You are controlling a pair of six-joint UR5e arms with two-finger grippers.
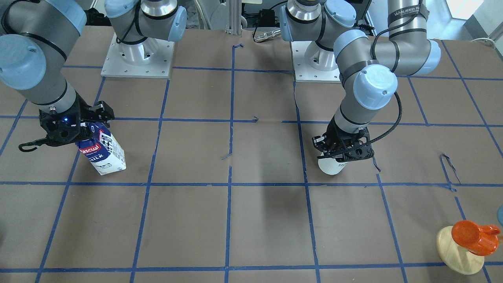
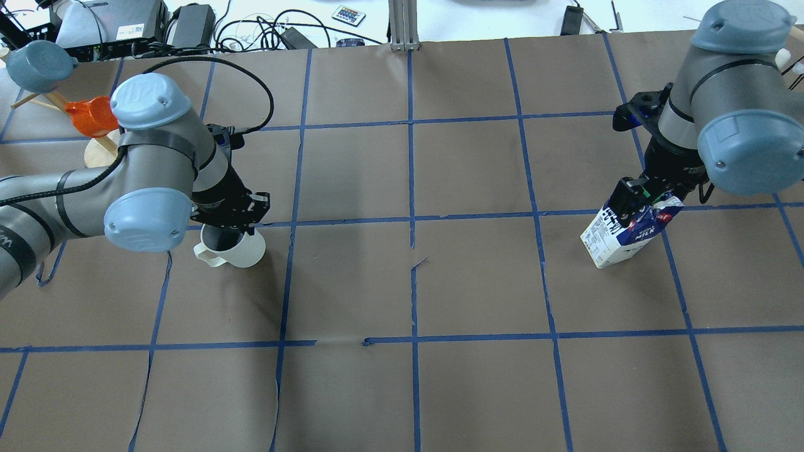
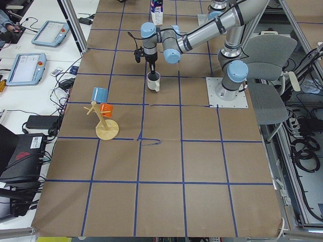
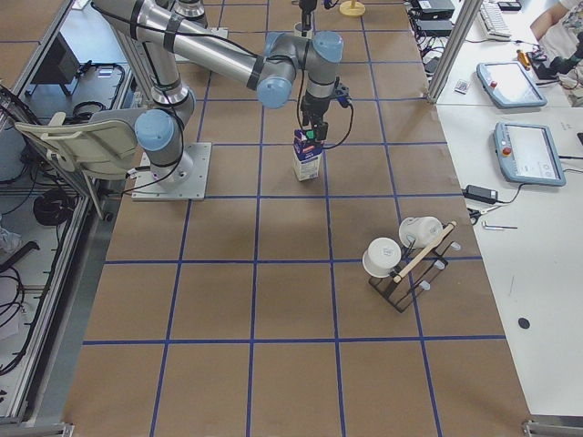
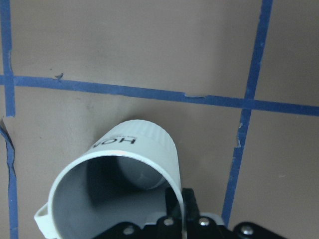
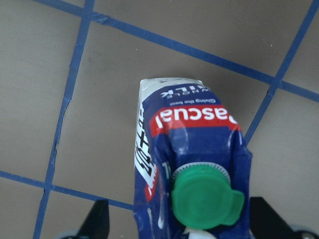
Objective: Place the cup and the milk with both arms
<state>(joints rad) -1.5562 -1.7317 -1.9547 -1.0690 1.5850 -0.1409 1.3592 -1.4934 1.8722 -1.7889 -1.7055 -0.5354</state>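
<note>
Brown paper gridded with blue tape covered the table. The left claw sat directly over a pale white ribbed ceramic cup and was clamped on it. In the left wrist view the cup's wall ran down between the black fingers at the rim, so the grip was on one side of the mouth, not across it. The cup's small handle stuck out sideways, clear of the fingers. The cup's base was clear of the paper. A small dark blue and white gable-top milk carton with a round green cap stood upright in the right side view, on the robot's right and well apart from the cup. The right claw hung over the carton's top with its fingers spread. One finger was on each side of the gable, with the cap between them. Bare paper showed between one finger and the carton. The other finger sat just beside the carton's edge, and contact could not be told.
</note>
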